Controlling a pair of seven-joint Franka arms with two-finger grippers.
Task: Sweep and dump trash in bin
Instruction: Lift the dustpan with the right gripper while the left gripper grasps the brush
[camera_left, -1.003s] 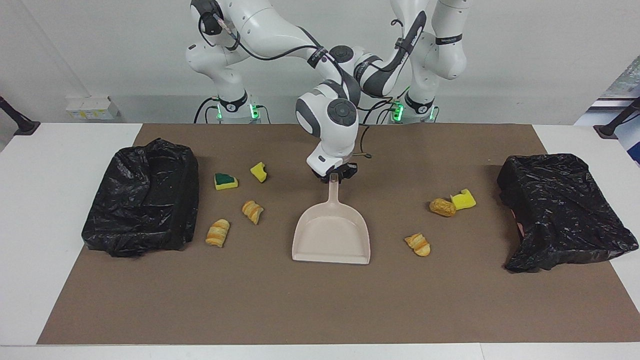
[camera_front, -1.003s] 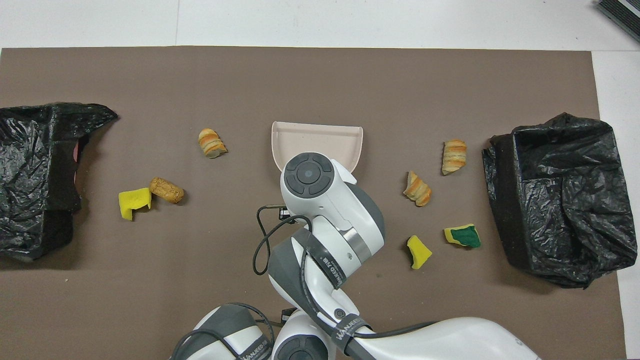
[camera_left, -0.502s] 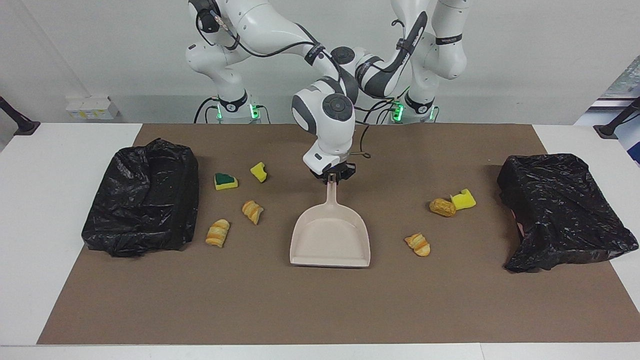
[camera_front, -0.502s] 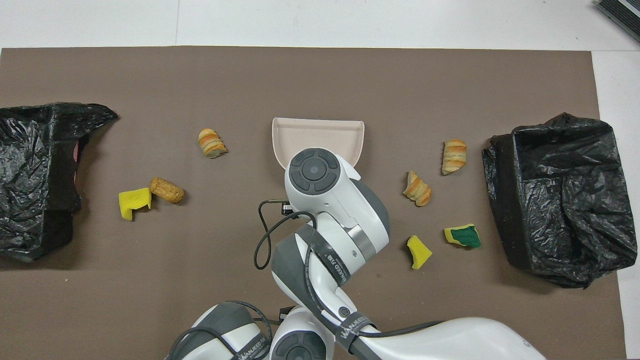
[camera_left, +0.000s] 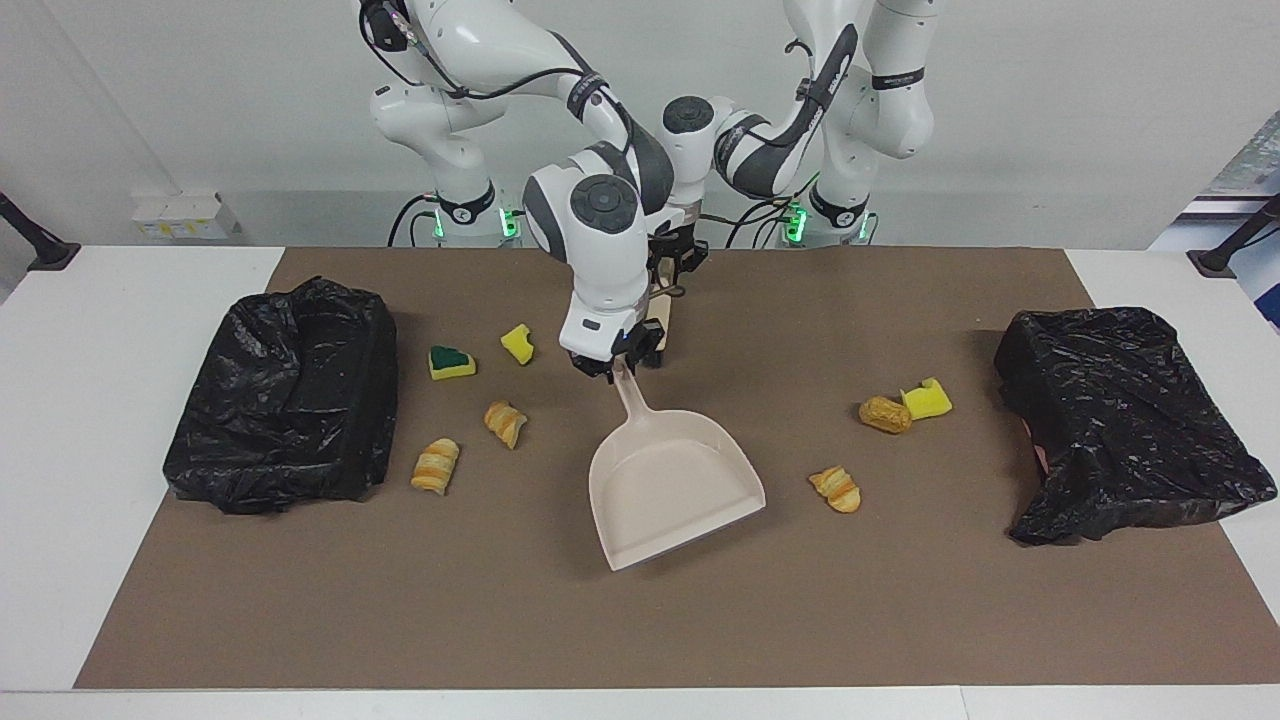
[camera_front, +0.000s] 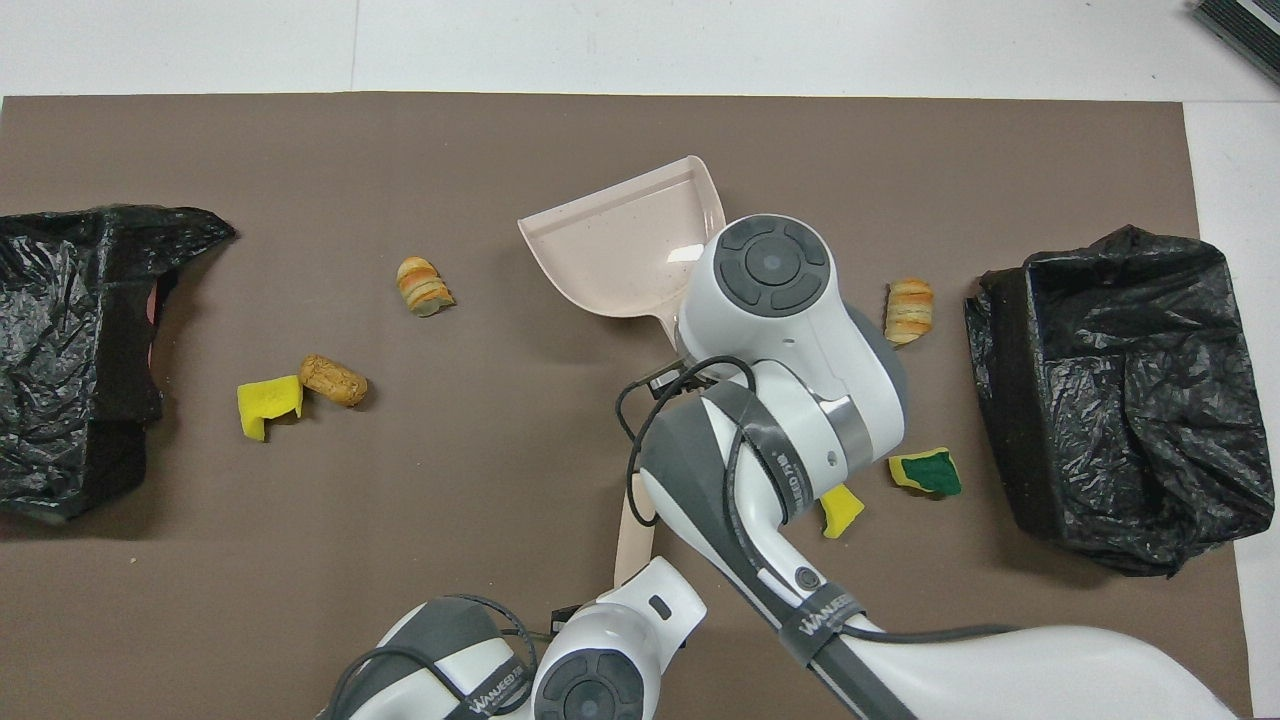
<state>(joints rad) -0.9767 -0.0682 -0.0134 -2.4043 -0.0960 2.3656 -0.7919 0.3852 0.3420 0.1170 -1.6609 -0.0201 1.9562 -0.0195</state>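
My right gripper (camera_left: 618, 362) is shut on the handle of the beige dustpan (camera_left: 672, 482). The pan is held above the mat, turned at a slant with its open edge toward the left arm's end. The pan also shows in the overhead view (camera_front: 625, 250). My left gripper (camera_left: 677, 258) is over the mat's near edge and is closing on a beige stick (camera_front: 633, 530). Trash lies on both sides of the pan: a green-faced sponge (camera_left: 452, 361), a yellow sponge (camera_left: 518, 343), two croissants (camera_left: 505, 422) (camera_left: 436, 465), a croissant (camera_left: 836, 489), a bread piece (camera_left: 885, 414) and a yellow sponge (camera_left: 928, 400).
A bin lined with a black bag (camera_left: 285, 395) stands at the right arm's end of the brown mat (camera_left: 640, 620). A second black-bagged bin (camera_left: 1125, 420) stands at the left arm's end. In the overhead view my right arm covers one croissant.
My right gripper moved toward the right arm's end and swung the dustpan, so its open edge now slants toward the left arm's end. My left gripper has come into view.
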